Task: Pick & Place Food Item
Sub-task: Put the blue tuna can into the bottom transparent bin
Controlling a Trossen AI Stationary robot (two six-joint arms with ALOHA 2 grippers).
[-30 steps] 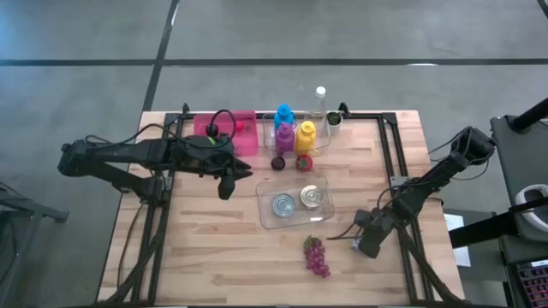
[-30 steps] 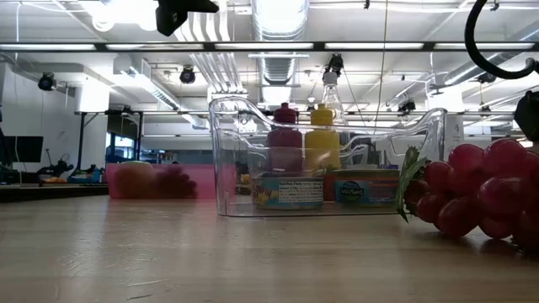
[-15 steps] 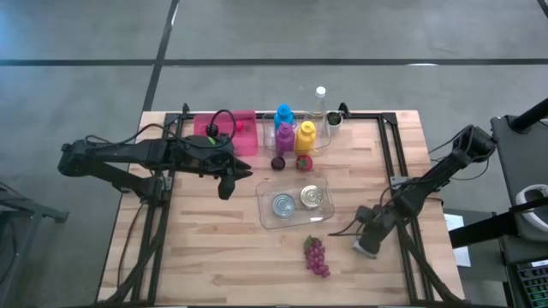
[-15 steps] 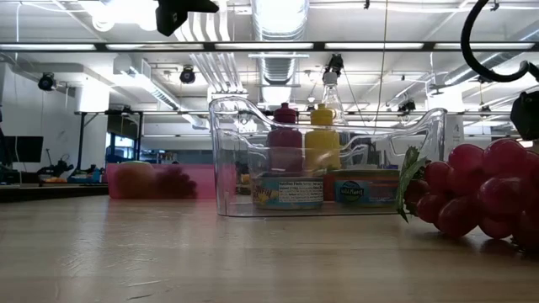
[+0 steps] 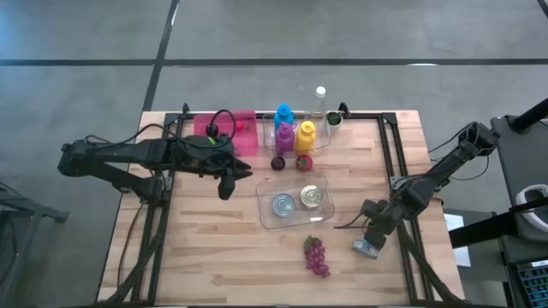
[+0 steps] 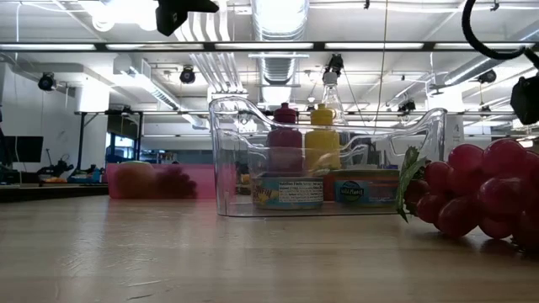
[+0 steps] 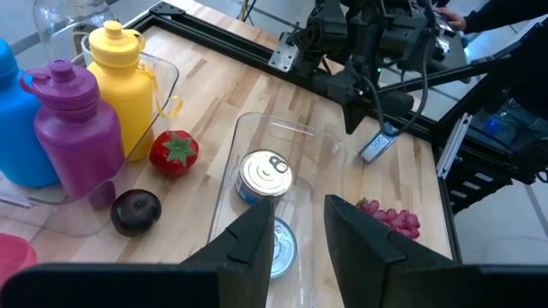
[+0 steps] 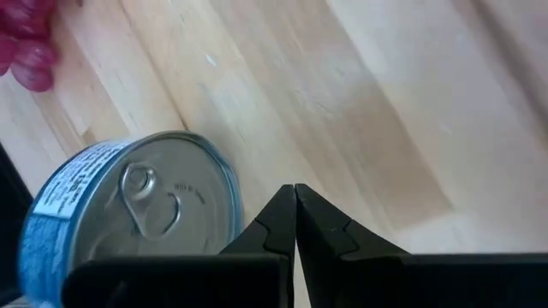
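Observation:
A tin can [image 8: 128, 218] with a blue label and a pull-tab lid lies on its side on the wood near the table's right near corner [image 5: 369, 249]. My right gripper [image 8: 295, 195] hangs just above and beside it, fingers shut with nothing between them [image 5: 374, 236]. A bunch of red grapes [image 5: 317, 257] lies to the can's left. My left gripper [image 7: 300, 227] waits open and high over the table's left middle [image 5: 224, 184], holding nothing. A clear tray [image 5: 267, 216] in the middle holds two more cans [image 5: 283, 204]. My right gripper's shut fingers [image 8: 257, 229] point steeply down at the wood right beside the can's lid rim [image 8: 233, 214]. Whether one finger's side touches that rim I cannot tell. The can lies on the table on its side.
At the far edge stand a pink bin [image 5: 227, 130], blue, purple and yellow bottles [image 5: 295, 133] and a clear bottle [image 5: 319, 101]. A strawberry [image 5: 304, 162] and a plum [image 5: 278, 162] lie in front of them. Bare wood lies along the near left.
My right gripper has risen and drawn slightly toward the table's right edge, staying shut. The can beneath it, covered by the gripper before in the high view, now shows on the table.

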